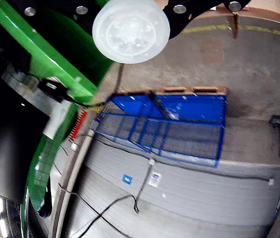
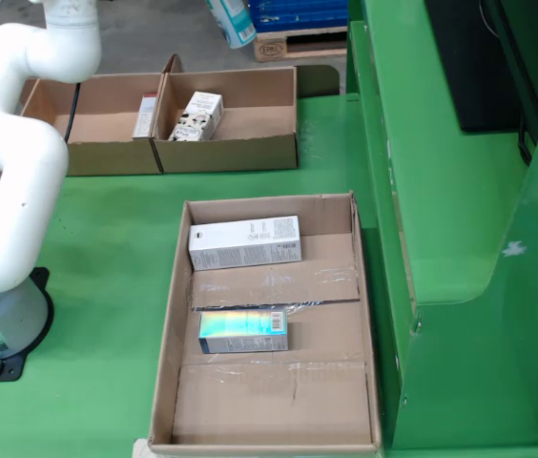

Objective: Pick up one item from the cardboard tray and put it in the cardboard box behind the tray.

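In the view from above, the cardboard tray [image 2: 269, 405] lies on the green table with two items in it: a white box [image 2: 245, 242] near its far end and a shiny teal box [image 2: 242, 330] in the middle. Behind the tray stand two open cardboard boxes. The right box [image 2: 236, 153] holds a patterned white carton [image 2: 196, 116]. The left box [image 2: 107, 157] holds a slim packet [image 2: 145, 116]. The white arm [image 2: 11, 172] rises at the left and its tip is out of that view. In the view that rides on the gripper, the round suction cup gripper [image 1: 130, 29] is bare and faces the hall floor.
A tall green machine housing [image 2: 441, 191] walls the tray's right side. The arm's base [image 2: 2, 329] sits left of the tray. The gripper view shows a green panel [image 1: 40, 54], a blue wire cage [image 1: 170, 124] on pallets and cables on a grey wall.
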